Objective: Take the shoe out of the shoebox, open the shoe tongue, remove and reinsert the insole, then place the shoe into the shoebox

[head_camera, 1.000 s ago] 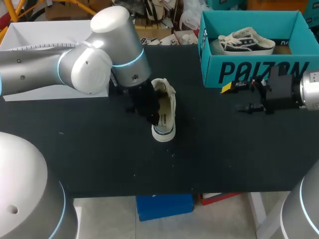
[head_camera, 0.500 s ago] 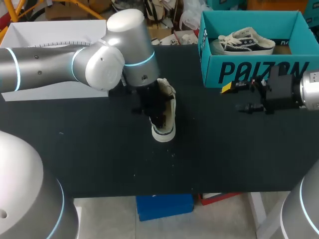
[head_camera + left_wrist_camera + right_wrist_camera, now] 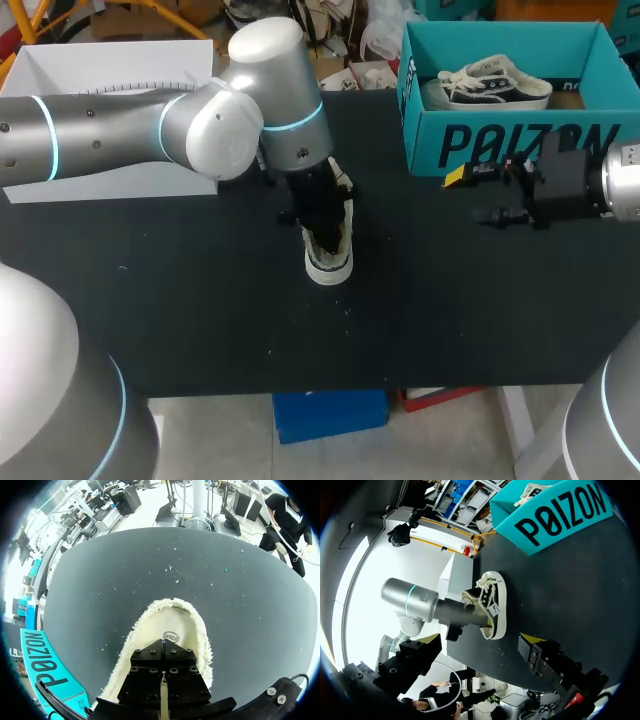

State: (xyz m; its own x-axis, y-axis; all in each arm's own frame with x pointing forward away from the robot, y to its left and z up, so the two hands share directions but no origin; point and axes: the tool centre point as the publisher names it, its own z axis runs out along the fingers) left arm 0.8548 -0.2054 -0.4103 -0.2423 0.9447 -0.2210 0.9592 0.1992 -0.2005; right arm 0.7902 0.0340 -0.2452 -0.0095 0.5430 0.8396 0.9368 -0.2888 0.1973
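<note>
Right gripper [image 3: 478,196] hangs wide open and empty, near the front of the box [image 3: 500,145], which holds a second shoe [image 3: 495,82]. Left gripper [image 3: 322,222] is down in the mouth of the shoe [image 3: 330,262] on the table [image 3: 200,300], well apart from the box; whether it grips anything cannot be told

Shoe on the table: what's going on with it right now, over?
Left gripper down inside the shoe, grip hidden. Right gripper open, empty, beside the shoebox. Nothing between shoe and shoebox.
</note>
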